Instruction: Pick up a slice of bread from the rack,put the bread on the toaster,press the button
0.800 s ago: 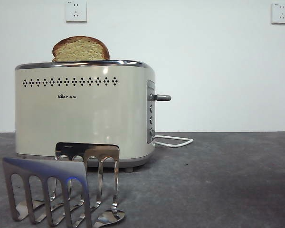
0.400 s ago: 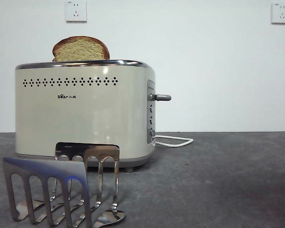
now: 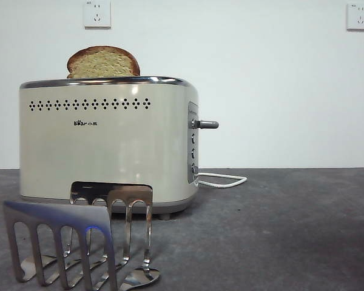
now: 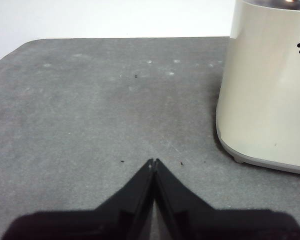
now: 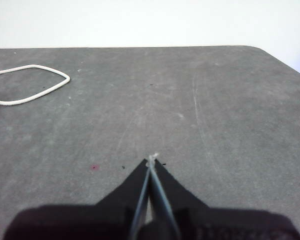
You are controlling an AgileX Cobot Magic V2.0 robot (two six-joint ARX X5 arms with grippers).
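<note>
Cream-beige toaster [image 3: 106, 139] stands on the dark grey counter [image 3: 291, 230], and the slice of bread [image 3: 103, 62] sits upright in its top, rounded crust showing above the chrome rim. Down in front, the steel rack [image 3: 79, 239] holds no slice. Both arms wait low over bare counter: the left gripper [image 4: 153, 162] hangs clenched on nothing, near the toaster's rounded end, and the right gripper [image 5: 151, 160] is pinched together over open counter, with the white cord [image 5: 27, 85] looping well off to one side. By my read, only the press remains: the lever knob [image 3: 207, 124] juts sideways from the grey end panel, apparently not pushed down. The risk is a glancing touch, since that knob is short and smooth, so fingers coming in off-line could slip off it, hit the small round buttons [image 3: 193, 138] below, or shove the toaster sideways.
</note>
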